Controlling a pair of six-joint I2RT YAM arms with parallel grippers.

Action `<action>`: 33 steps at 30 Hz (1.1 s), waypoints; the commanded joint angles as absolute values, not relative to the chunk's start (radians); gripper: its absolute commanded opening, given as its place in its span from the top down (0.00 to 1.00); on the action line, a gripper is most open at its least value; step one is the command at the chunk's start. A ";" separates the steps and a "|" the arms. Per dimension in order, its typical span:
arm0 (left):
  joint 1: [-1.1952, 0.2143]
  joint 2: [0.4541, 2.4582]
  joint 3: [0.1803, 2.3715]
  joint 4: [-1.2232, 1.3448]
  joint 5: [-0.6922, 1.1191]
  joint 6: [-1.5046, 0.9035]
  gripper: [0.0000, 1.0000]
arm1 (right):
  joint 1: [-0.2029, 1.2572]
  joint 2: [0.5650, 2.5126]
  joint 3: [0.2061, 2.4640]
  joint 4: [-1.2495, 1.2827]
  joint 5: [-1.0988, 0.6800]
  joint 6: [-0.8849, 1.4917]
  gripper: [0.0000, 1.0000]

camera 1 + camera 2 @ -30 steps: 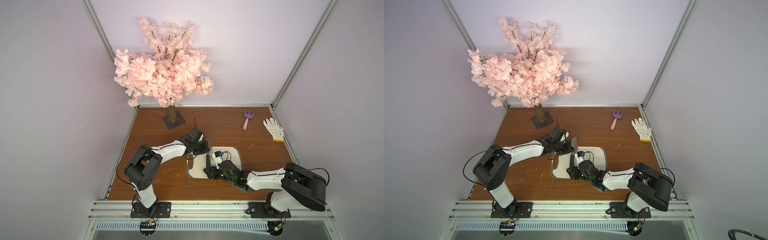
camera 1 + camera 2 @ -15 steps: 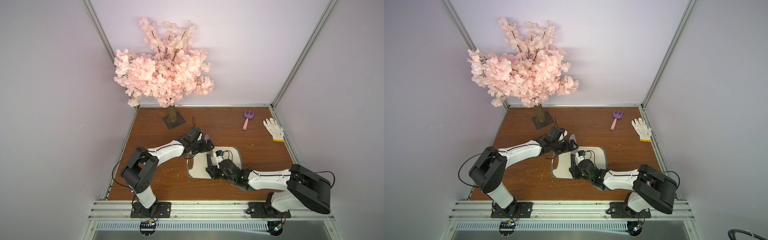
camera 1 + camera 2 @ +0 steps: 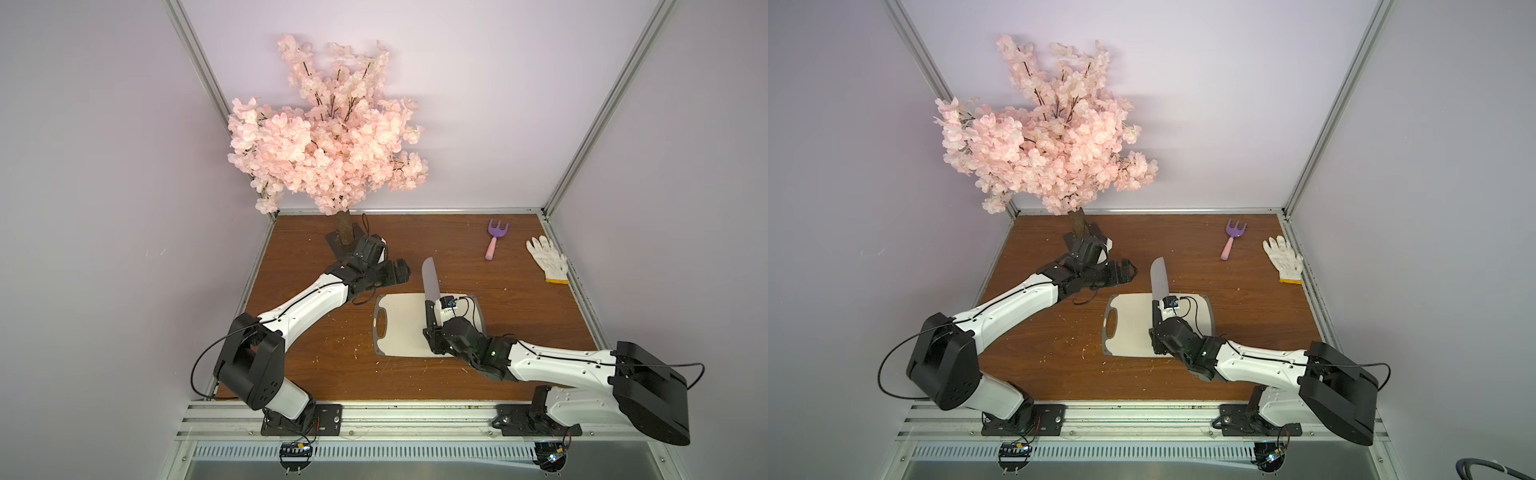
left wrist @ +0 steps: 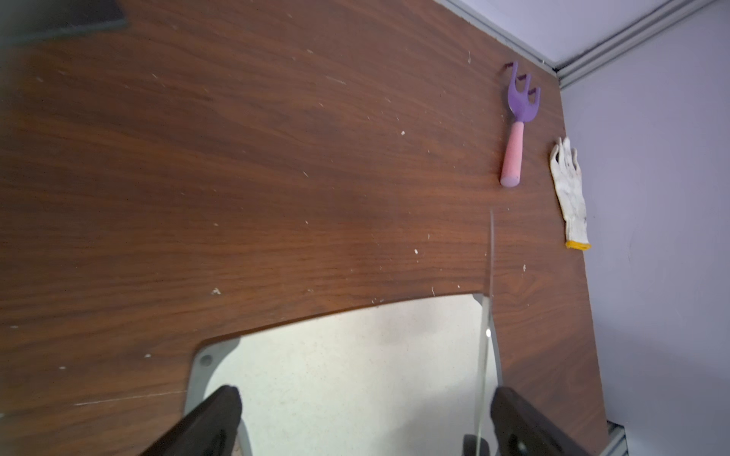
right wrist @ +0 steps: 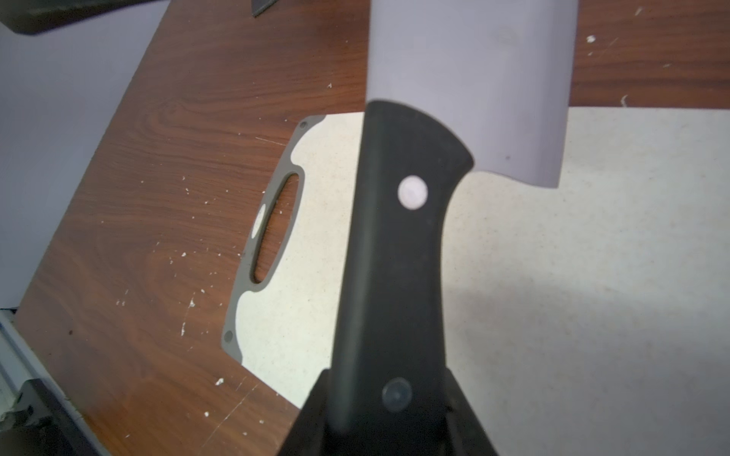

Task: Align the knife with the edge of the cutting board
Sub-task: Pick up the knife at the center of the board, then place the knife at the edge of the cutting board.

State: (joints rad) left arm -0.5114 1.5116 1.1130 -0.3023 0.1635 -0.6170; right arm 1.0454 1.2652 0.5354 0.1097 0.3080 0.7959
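**Ana:** Where is the knife?

**Ben:** The small cleaver (image 3: 430,277), with its broad silver blade and black riveted handle, is in the right claw (image 3: 429,330). That claw is clamped on the rear of the handle, around the back rivet. The handle hangs over the middle of the flat off-white cutting board with the grey rim (image 3: 399,334). The blade reaches past the board's far edge, out over the brown wood-grain counter (image 3: 316,353). So it crosses that edge rather than running along it.

**Ana:** Is it lifted or resting?

**Ben:** The shadow in the right wrist view suggests it is lifted, but I cannot say for sure that the heel clears the board.

**Ana:** And the left claw?

**Ben:** The left claw (image 3: 395,272) has its jaws wide apart and is empty, just beside the blade near its tip.

**Ana:** How will the cleaver handle?

**Ben:** It is stiff steel, and I judge it blade-heavy. Held this far back, the weight out front will want to droop or twist between the pads. The handle looks smooth, so it may slip. A hold nearer the front rivet (image 5: 412,192) would steady it. The polished blade is thin and slick and would be poor to pinch.

**Ana:** And the board?

**Ben:** It is thin and probably light, so it may slide if the cleaver is nudged against it.
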 commanded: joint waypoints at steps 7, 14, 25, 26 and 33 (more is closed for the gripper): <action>-0.414 1.503 1.097 -0.376 -0.014 -0.558 0.00 | 1.106 1.187 0.610 -0.162 0.508 0.867 1.00; -0.404 1.511 1.093 -0.370 -0.051 -0.544 0.00 | 1.170 1.122 0.603 -0.332 0.551 1.017 1.00; -0.420 1.534 1.047 -0.341 0.033 -0.526 0.00 | 1.218 1.094 0.564 -0.423 0.546 1.160 1.00; -0.431 1.539 1.047 -0.340 0.038 -0.523 0.00 | 1.224 1.095 0.561 -0.426 0.543 1.170 1.00; -0.515 1.565 1.046 -0.343 0.055 -0.504 0.00 | 1.270 1.095 0.534 -0.468 0.539 1.248 1.00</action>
State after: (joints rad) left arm -0.4835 1.5589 1.0542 -0.3359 0.0357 -0.5308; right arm 1.2537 1.1095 0.5411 -0.4366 0.5030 1.1912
